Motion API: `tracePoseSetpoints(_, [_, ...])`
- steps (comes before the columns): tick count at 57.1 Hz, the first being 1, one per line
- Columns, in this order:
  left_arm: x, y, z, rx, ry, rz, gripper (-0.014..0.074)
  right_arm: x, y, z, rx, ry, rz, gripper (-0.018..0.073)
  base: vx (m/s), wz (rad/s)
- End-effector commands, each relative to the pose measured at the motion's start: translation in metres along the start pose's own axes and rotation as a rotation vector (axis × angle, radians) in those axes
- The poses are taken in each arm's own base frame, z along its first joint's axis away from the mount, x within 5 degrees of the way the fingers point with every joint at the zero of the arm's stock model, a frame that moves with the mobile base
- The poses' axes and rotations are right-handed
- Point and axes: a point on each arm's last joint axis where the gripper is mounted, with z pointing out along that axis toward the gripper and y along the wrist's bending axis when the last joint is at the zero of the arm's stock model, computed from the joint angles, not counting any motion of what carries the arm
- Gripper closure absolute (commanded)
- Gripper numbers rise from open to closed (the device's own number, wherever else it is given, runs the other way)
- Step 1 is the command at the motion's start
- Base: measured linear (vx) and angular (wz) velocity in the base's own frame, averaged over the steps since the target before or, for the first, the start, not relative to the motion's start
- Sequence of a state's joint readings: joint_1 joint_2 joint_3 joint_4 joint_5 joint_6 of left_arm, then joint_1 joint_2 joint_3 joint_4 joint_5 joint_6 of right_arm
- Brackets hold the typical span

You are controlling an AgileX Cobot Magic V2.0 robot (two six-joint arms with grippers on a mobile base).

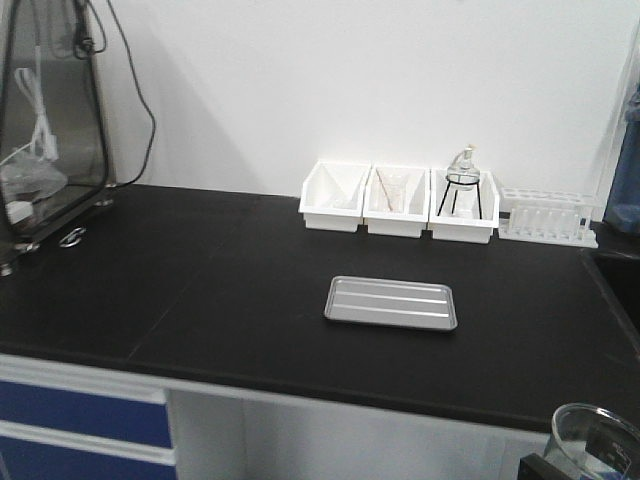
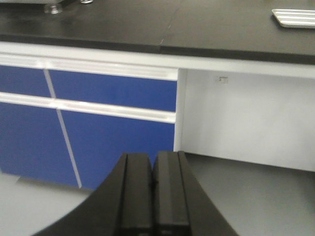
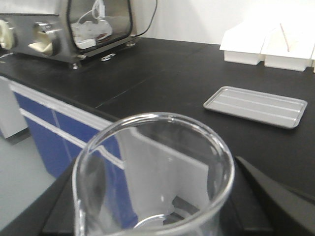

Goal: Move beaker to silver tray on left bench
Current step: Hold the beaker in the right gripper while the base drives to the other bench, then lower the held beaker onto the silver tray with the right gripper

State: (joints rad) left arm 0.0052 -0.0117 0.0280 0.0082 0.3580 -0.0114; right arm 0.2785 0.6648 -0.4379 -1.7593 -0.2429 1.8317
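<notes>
Clear glass fills the right wrist view: the beaker sits upright between the two dark fingers of the right hand, which pinches it from both sides. We see nothing coloured inside it. In the front view the beaker shows at the lower right corner, off the counter and below its front edge, well apart from the silver tray.

That tray lies flat and bare on the matte black top, near the middle, with its ridges running lengthwise. Behind it, against the white wall, three white bins stand side by side. The right one holds a round flask on a black tripod, and a white test tube rack stands just beside it. A metal-framed chamber with a clear window stands at the far left of the counter.

The left hand has its black fingers pressed together with nothing between them. It is held out in front of the counter, a little above the height of its top. A corner of the tray shows at the upper right of that view.
</notes>
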Motion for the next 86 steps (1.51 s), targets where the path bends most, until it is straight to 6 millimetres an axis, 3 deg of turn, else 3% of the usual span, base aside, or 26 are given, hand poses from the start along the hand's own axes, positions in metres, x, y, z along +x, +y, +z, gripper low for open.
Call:
tracePoseSetpoints(1, [0.0012,-0.0004,0.0019,0.007,-0.065,-0.007,0.0595,-0.0111,-0.0016,-0.0020,0.026,-0.036,-0.029,0.0566,0.43,-0.16])
tracePoseSetpoints(53, [0.0012,-0.0004,0.0019,0.007,-0.065,-0.007,0.0595,-0.0111,-0.0015,-0.0020,0.025,-0.035,-0.029,0.0566,0.40,-0.19])
tracePoseSetpoints(86, [0.0012,-0.0004,0.0019,0.007,-0.065,-0.007,0.0595,-0.0111,-0.0015,-0.0020,0.025,-0.035,-0.029,0.0566,0.14,-0.05])
